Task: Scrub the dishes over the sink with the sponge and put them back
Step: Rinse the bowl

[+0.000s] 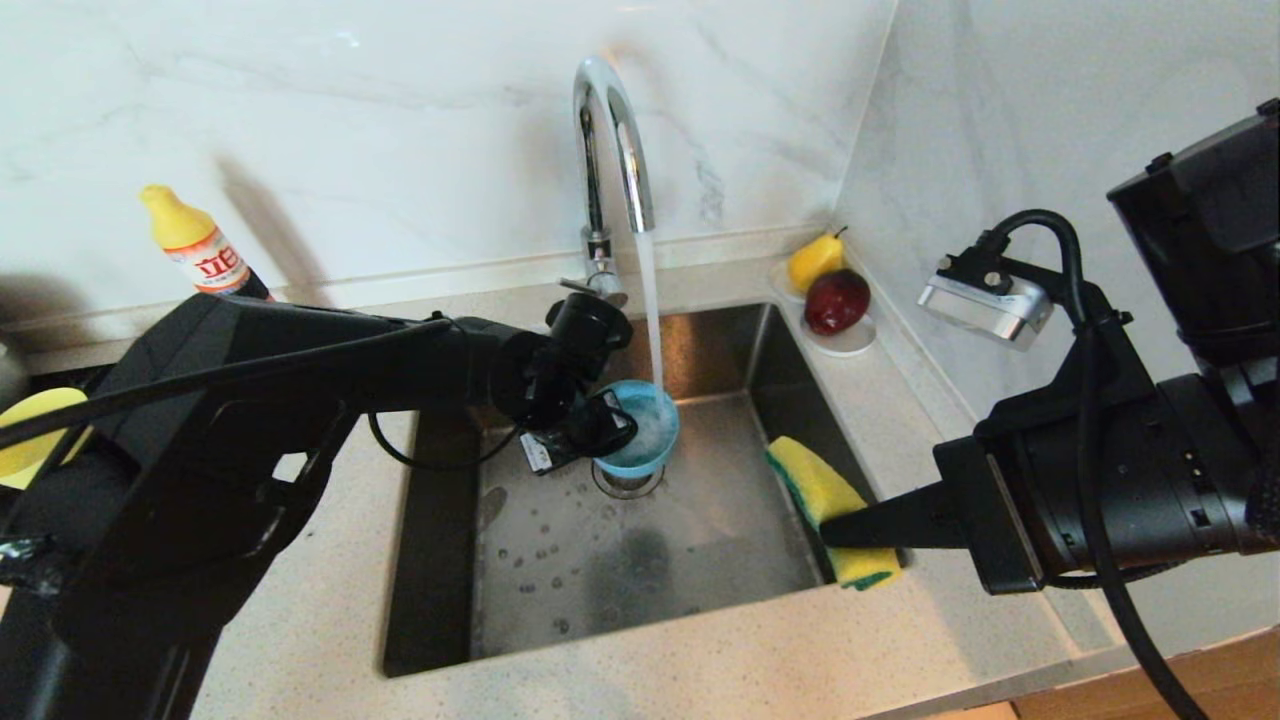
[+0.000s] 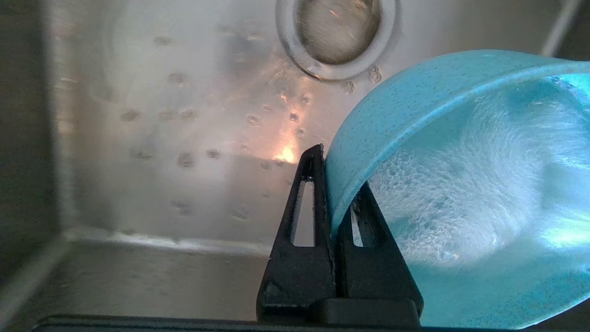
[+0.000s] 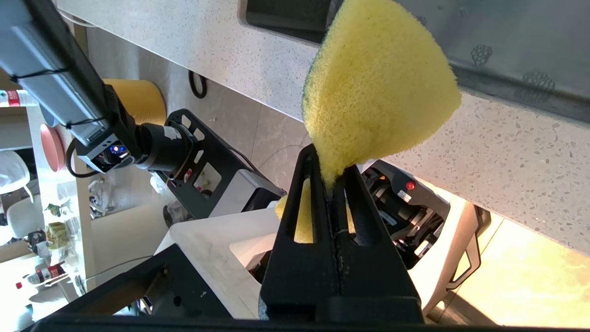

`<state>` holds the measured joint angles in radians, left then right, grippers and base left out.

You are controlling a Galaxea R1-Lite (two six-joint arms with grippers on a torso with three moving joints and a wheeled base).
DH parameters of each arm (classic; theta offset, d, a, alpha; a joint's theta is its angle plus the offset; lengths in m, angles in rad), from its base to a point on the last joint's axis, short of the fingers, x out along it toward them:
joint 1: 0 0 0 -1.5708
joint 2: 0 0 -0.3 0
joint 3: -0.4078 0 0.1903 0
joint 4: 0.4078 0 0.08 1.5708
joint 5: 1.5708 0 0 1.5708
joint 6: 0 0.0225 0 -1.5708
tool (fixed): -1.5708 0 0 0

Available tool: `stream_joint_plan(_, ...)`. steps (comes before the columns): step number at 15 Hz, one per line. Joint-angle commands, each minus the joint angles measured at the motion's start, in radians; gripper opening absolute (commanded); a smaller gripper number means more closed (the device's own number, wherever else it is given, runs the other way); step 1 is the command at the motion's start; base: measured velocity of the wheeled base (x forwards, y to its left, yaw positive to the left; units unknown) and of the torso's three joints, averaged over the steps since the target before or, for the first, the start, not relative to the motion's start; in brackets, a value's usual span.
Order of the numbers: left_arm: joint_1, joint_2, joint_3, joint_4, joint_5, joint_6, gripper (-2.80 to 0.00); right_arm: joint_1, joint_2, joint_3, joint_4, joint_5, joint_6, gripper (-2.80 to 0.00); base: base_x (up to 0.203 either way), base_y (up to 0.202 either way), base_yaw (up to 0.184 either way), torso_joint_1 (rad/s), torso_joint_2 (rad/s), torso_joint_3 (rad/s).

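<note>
Steel sink point(image 1: 520, 560) (wet, perhaps soapy), speckled counter point(image 1: 300, 620), marble wall point(image 1: 400, 130)

around the square brushed stainless-steel sink point(image 1: 700, 540): one light blue round plastic bowl point(image 1: 640, 428) over its drain, one yellow sponge with green scouring layer point(image 1: 825, 500) at its right rim, two fruits, yellow pear point(image 1: 815, 260) and dark red apple point(image 1: 838, 300), at its back right corner, one yellow-capped bottle point(image 1: 200, 245) back left.

Overhead head view; close wrist views
</note>
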<state>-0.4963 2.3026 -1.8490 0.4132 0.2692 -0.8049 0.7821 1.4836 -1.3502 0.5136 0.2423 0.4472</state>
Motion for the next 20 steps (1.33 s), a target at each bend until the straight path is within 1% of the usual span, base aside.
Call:
stream_joint_plan(1, 0.021, -0.085, 0.066, -0.014, 0.106, 0.005, -2.8, 0.0, -0.002, 0.011, 0.002, 0.002, 0.002, -2.8, 0.0, 0.0, 0.0, 0.0, 0.0, 0.0)
stream_joint_plan(2, 0.037, -0.116, 0.086, -0.034, 0.16, 0.018, -2.8, 0.0, -0.002, 0.011, 0.002, 0.002, 0.002, -2.8, 0.0, 0.0, 0.0, 0.0, 0.0, 0.0)
stream_joint_plan(3, 0.054, -0.158, 0.114, -0.059, 0.199, 0.036, -2.8, 0.0, -0.002, 0.011, 0.002, 0.002, 0.004, -2.8, 0.0, 0.0, 0.0, 0.0, 0.0, 0.0)
stream_joint_plan(5, 0.071, -0.256, 0.182, -0.127, 0.232, 0.091, -2.8, 0.0, -0.002, 0.01, 0.002, 0.0, 0.004, -2.8, 0.0, 0.0, 0.0, 0.0, 0.0, 0.0)
stream_joint_plan(7, 0.08, -0.371, 0.266, -0.23, 0.246, 0.163, -2.8, -0.001, 0.001, 0.01, 0.002, -0.003, 0.005, -2.8, 0.0, 0.0, 0.0, 0.0, 0.0, 0.0)
stream_joint_plan(8, 0.082, -0.427, 0.326, -0.295, 0.251, 0.207, -2.8, -0.003, 0.004, 0.01, 0.002, -0.005, 0.005, -2.8, 0.0, 0.0, 0.0, 0.0, 0.0, 0.0)
stream_joint_plan(9, 0.084, -0.475, 0.396, -0.372, 0.255, 0.255, -2.8, -0.003, 0.007, 0.01, 0.002, -0.006, 0.005, -2.8, 0.0, 0.0, 0.0, 0.0, 0.0, 0.0)
stream_joint_plan(10, 0.086, -0.518, 0.475, -0.492, 0.256, 0.317, -2.8, -0.003, 0.01, 0.01, 0.002, -0.007, 0.005, -2.8, 0.0, 0.0, 0.0, 0.0, 0.0, 0.0)
stream_joint_plan(11, 0.087, -0.547, 0.539, -0.631, 0.256, 0.38, -2.8, -0.003, 0.01, 0.01, 0.002, -0.008, 0.005, -2.8, 0.0, 0.0, 0.0, 0.0, 0.0, 0.0)
stream_joint_plan(13, 0.089, -0.59, 0.673, -0.948, 0.255, 0.531, -2.8, 0.001, 0.01, 0.007, 0.002, -0.006, 0.008, -2.8, 0.0, 0.0, 0.0, 0.0, 0.0, 0.0)
stream_joint_plan(14, 0.089, -0.598, 0.725, -1.092, 0.254, 0.589, -2.8, 0.006, 0.008, 0.004, 0.002, -0.006, 0.006, -2.8, 0.0, 0.0, 0.0, 0.0, 0.0, 0.0)
stream_joint_plan(15, 0.09, -0.603, 0.766, -1.204, 0.251, 0.628, -2.8, 0.008, 0.007, 0.002, 0.002, -0.005, 0.005, -2.8, 0.0, 0.0, 0.0, 0.0, 0.0, 0.0)
stream_joint_plan(16, 0.091, -0.608, 0.804, -1.287, 0.242, 0.651, -2.8, 0.007, 0.01, 0.004, 0.0, -0.004, 0.005, -2.8, 0.0, 0.0, 0.0, 0.0, 0.0, 0.0)
stream_joint_plan(17, 0.103, -0.616, 0.834, -1.34, 0.219, 0.66, -2.8, 0.006, 0.014, 0.009, 0.0, -0.002, 0.005, -2.8, 0.0, 0.0, 0.0, 0.0, 0.0, 0.0)
stream_joint_plan(20, 0.135, -0.663, 0.913, -1.455, 0.137, 0.682, -2.8, 0.001, 0.009, 0.029, -0.001, 0.002, 0.006, -2.8, 0.0, 0.0, 0.0, 0.0, 0.0, 0.0)
